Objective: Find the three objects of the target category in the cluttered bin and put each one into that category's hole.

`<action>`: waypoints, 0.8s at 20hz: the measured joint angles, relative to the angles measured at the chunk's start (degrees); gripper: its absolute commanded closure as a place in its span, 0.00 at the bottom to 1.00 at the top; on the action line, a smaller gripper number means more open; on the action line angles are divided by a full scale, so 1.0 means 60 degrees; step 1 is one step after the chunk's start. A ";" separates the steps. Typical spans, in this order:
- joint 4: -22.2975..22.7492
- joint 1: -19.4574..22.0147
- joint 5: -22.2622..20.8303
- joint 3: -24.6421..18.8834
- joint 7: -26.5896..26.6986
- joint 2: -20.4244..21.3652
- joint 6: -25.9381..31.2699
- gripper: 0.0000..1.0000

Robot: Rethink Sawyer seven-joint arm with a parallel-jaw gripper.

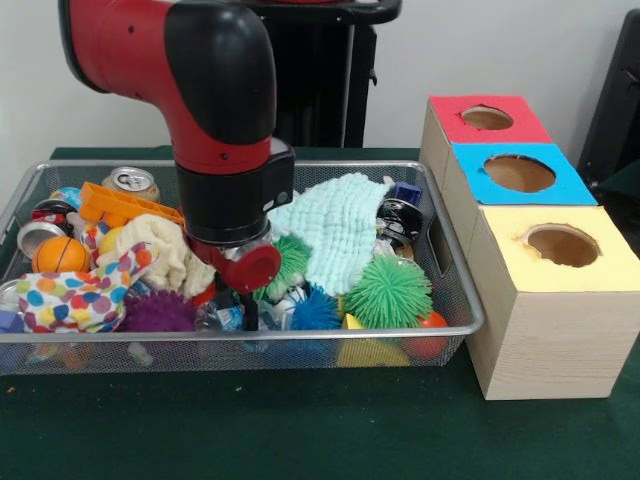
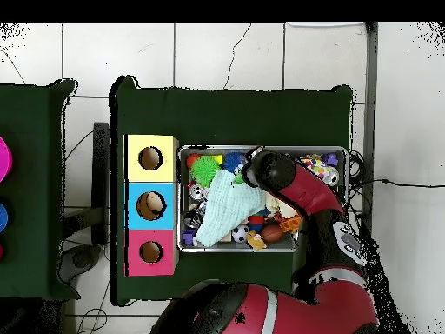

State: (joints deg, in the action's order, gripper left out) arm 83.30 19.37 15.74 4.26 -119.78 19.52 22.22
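A wire mesh bin (image 1: pixel 300 338) holds mixed clutter: a large green spiky ball (image 1: pixel 388 292), a blue spiky ball (image 1: pixel 315 310), a purple one (image 1: pixel 157 312), a mint cloth (image 1: pixel 335 228), a cream cloth (image 1: pixel 160 250), a polka-dot cloth (image 1: pixel 75 298), an orange ball (image 1: pixel 60 254) and a drink can (image 1: pixel 132 182). My gripper (image 1: pixel 238 306) is down in the middle of the pile, between the purple and blue balls, its tip buried among the objects. In the overhead view the arm (image 2: pixel 291 183) covers it. The box beside the bin has a red hole (image 1: pixel 487 118), a blue hole (image 1: pixel 519 173) and a yellow hole (image 1: pixel 562 245).
An orange plastic toy (image 1: pixel 115 205) and a second can (image 1: pixel 35 235) lie at the bin's left. A red ball (image 1: pixel 430 322) sits in the front right corner. From above, the box (image 2: pixel 150 205) stands left of the bin (image 2: pixel 181 200), on green cloth.
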 measured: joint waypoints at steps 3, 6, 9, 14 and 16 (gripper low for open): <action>-0.0113 -0.0061 -0.0120 0.0073 0.0000 -0.0036 -0.0010 1.00; -0.0804 -0.0647 -0.1145 0.0565 -0.0002 -0.0272 0.0175 1.00; -0.1308 -0.1068 -0.1857 0.0838 -0.0002 -0.0424 0.0585 1.00; -0.1990 -0.1410 -0.2599 0.1021 -0.0002 -0.0522 0.1491 1.00; -0.2192 -0.1405 -0.2832 0.1021 -0.0002 -0.0520 0.1791 1.00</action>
State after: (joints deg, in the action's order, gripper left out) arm 70.15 10.95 -1.26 10.39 -119.79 16.40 32.96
